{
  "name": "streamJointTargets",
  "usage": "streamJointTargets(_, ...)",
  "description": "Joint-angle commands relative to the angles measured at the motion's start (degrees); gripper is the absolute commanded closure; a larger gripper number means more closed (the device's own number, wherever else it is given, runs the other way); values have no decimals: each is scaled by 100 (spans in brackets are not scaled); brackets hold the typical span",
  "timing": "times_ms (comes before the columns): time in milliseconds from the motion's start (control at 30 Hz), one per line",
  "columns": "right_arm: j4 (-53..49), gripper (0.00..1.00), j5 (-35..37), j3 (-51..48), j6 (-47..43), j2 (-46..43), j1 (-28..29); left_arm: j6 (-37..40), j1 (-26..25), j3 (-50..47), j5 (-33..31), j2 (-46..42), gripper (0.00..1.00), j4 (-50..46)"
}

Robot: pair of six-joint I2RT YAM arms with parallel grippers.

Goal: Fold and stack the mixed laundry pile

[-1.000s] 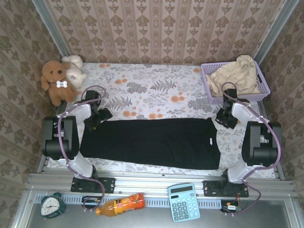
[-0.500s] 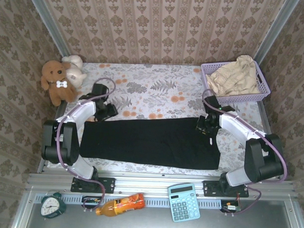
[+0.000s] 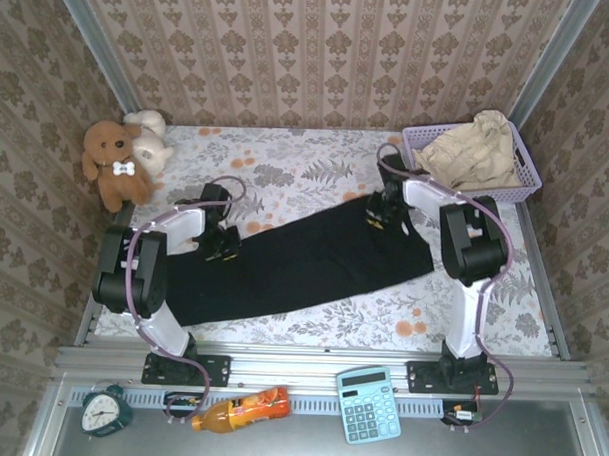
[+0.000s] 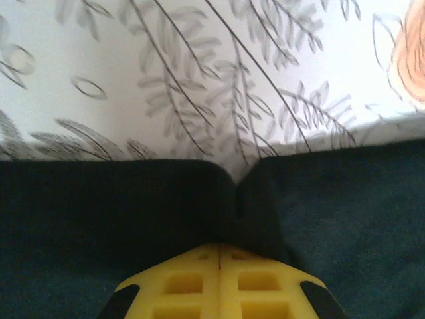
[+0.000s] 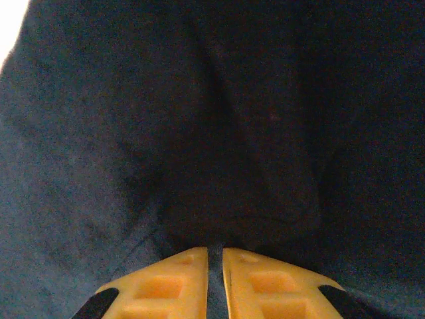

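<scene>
The large black garment (image 3: pixel 303 266) lies slanted across the floral table, low at the left and higher at the right. My left gripper (image 3: pixel 224 247) sits on its far edge near the left end. In the left wrist view the yellow fingers (image 4: pixel 192 276) meet at the left gripper (image 4: pixel 220 247), with the black garment's (image 4: pixel 345 206) edge puckered at their tips. My right gripper (image 3: pixel 377 217) is at the far right corner. Up close, the right gripper (image 5: pixel 215 251) is slightly open over the black garment (image 5: pixel 199 119). The beige garment (image 3: pixel 475 149) lies heaped in the basket.
A lavender mesh basket (image 3: pixel 506 193) stands at the back right corner. Plush toys (image 3: pixel 119 159) sit at the back left. On the front ledge are an alarm clock (image 3: pixel 105 411), an orange bottle (image 3: pixel 241 408) and a calculator (image 3: pixel 368 403). The floral table (image 3: pixel 316 173) shows behind the garment.
Both arms swung inward onto the garment's far edge. The left gripper shut. The black garment's right end has been dragged back and left, so it now lies slanted.
</scene>
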Motion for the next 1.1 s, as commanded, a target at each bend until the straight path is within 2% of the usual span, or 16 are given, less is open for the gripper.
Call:
streamJointTargets(0,-59,82,66,1449,-22,1196,38,-83,-297,-109,248,87,100,-465)
streamJointTargets(133,-812,74,-168,3827,-296,2128,28,-794,-768,-66,951,-131,98,-328)
streamJointTargets(200,-997,68,-180,4385,-455,2165,26,-1155,-1047,78,1245,-292,94,-178)
streamJointTargets(267,-1089,61,-187,4480,-604,1947,13,-1365,-1177,350,1370,-432,86,-97)
streamJointTargets(400,-1079,55,-249,3617,-853,1052,16,-1180,-1173,999,1118,-528,60,-157)
streamJointTargets(467,-932,54,-259,2792,-910,509,29,-829,-1159,1325,864,-401,54,-337)
streamJointTargets(600,-525,54,-337,1091,-836,-475,27,-318,-1104,1736,770,155,54,-361)
streamJointTargets(733,-384,55,-409,-138,-711,-1093,38,-488,-1107,1764,923,744,58,38)
streamJointTargets(867,-449,53,-275,-872,-754,-1531,14,-747,-1099,1562,607,1065,60,320)
streamJointTargets(1067,-692,43,16,-1137,-900,-1926,-283,-758,-700,869,114,1064,60,136)
